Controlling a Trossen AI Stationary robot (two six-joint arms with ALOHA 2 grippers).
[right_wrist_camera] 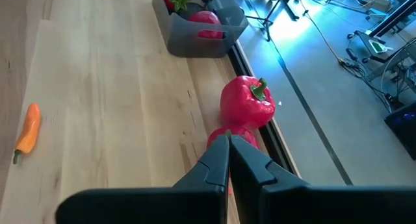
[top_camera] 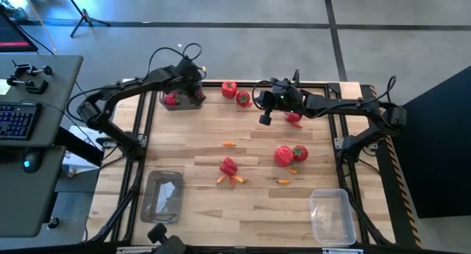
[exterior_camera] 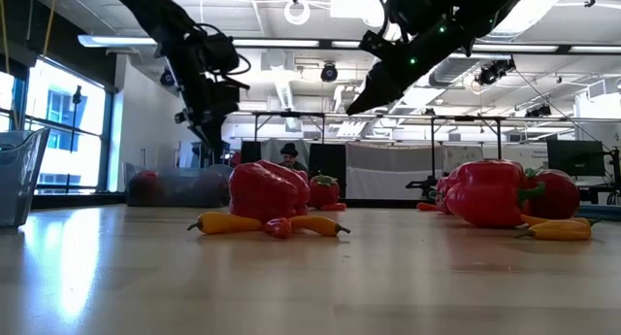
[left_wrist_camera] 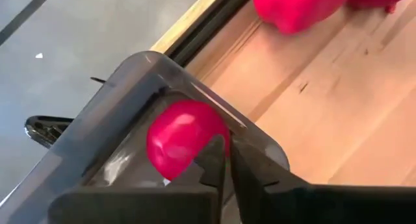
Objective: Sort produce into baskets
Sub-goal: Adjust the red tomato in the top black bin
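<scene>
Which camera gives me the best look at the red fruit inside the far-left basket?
The left wrist view: the red fruit shows clearly inside the basket, just beyond the shut left gripper. The high and right wrist views show it smaller; the low view shows only a blur through the wall.

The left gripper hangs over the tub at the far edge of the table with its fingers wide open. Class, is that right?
Not quite. The left gripper does hang over the far tub, but its fingers are shut, not wide open; the left wrist view shows them pressed together above a red fruit in the tub.
</scene>
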